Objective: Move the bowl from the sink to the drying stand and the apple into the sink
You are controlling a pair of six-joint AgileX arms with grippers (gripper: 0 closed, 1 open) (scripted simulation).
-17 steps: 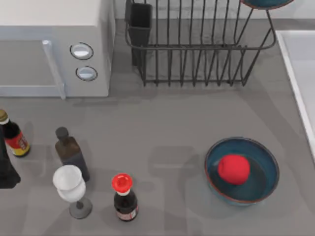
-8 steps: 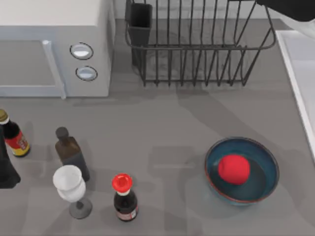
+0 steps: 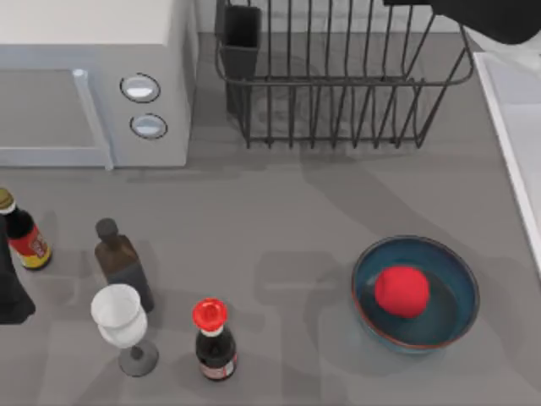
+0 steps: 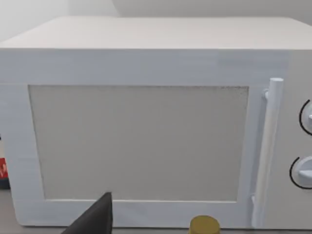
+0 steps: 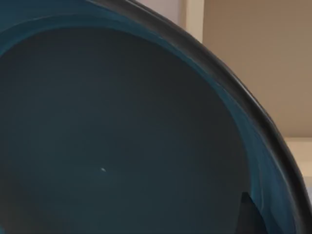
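A teal-blue bowl [image 5: 122,136] looms close in the right wrist view, tilted, with one dark fingertip [image 5: 249,217] of my right gripper at its rim; the gripper is shut on it. From above, my right arm [image 3: 490,17] hangs over the back right corner of the drying stand [image 3: 338,93], covering the held bowl. The apple [image 3: 401,290] lies inside a second, look-alike bowl [image 3: 452,315] on the table at the front right. The sink [image 3: 511,101] shows its pale rim at the right edge. My left arm [image 3: 10,292] is parked at the left edge.
A white microwave [image 3: 84,76] fills the back left. Two bottles [image 3: 21,233] [image 3: 122,264], a wine glass [image 3: 118,317] and a red-capped bottle [image 3: 213,338] stand at the front left. The stand's dark utensil cup [image 3: 241,38] sits at its left corner.
My right arm has moved left over the stand's back right corner. The bowl seen at the top edge a second ago is now hidden under the arm.
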